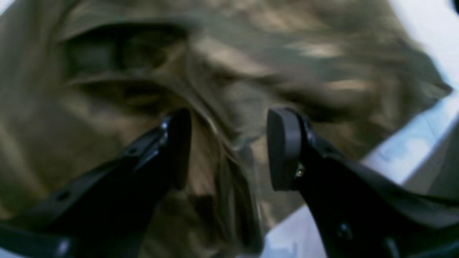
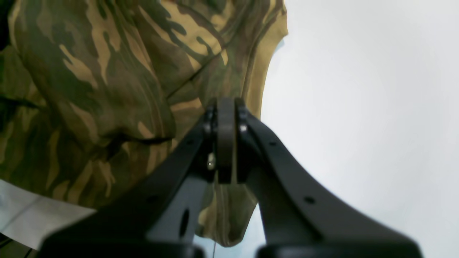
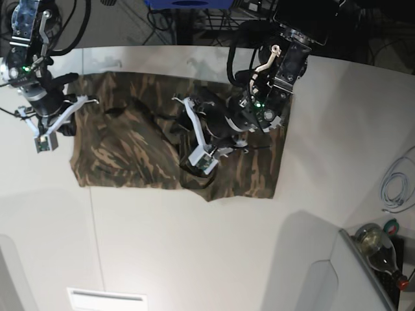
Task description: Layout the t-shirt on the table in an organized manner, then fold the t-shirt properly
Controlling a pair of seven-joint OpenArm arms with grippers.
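Note:
The camouflage t-shirt (image 3: 130, 146) lies spread on the white table (image 3: 194, 259), rumpled near its middle. My left gripper (image 3: 185, 136) hovers over that rumpled middle. In the blurred left wrist view the left gripper (image 1: 229, 148) stands open, its fingers (image 1: 285, 147) on either side of a raised ridge of the t-shirt (image 1: 251, 61). My right gripper (image 3: 65, 124) is at the shirt's left end. In the right wrist view the right gripper (image 2: 226, 139) is shut, pads together, with the tan-hemmed edge of the t-shirt (image 2: 107, 82) lying on the table beneath the empty fingers.
A thin seam line (image 3: 91, 214) crosses the table. White cables (image 3: 392, 188) lie at the right edge, and a bottle (image 3: 376, 243) stands beside a grey panel at the bottom right. A white slotted piece (image 3: 107, 299) sits at the front edge.

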